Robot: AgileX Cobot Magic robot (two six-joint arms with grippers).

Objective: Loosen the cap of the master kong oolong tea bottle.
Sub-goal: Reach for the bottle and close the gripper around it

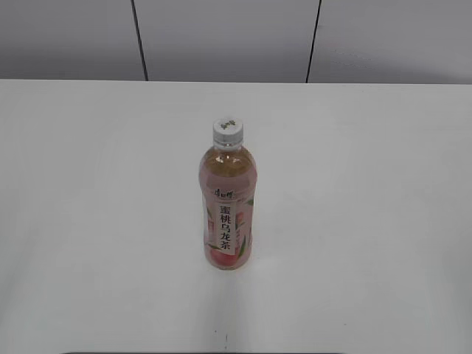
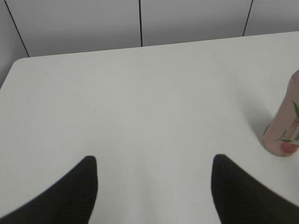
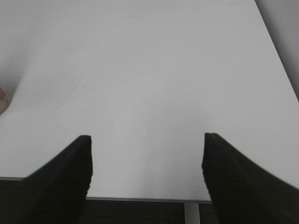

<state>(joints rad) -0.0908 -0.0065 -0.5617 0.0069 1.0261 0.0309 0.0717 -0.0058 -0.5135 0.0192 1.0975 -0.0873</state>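
The tall clear plastic oolong tea bottle [image 1: 228,205], white ribbed cap [image 1: 228,130] on, is stood upright mid-table [image 1: 88,221], bare surface all round it. Left gripper [image 2: 154,186] and right gripper [image 3: 147,165] are held wide apart, nothing between the jaws, well clear of it.

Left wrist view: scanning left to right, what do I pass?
Left finger of the left claw → bare table → right finger → master kong oolong tea bottle at the right edge.

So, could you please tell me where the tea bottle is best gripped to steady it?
Probably the bottle at its labelled mid-body, approached level from the left gripper's side: it stands upright, and that leaves the ribbed cap clear for the right gripper from above.
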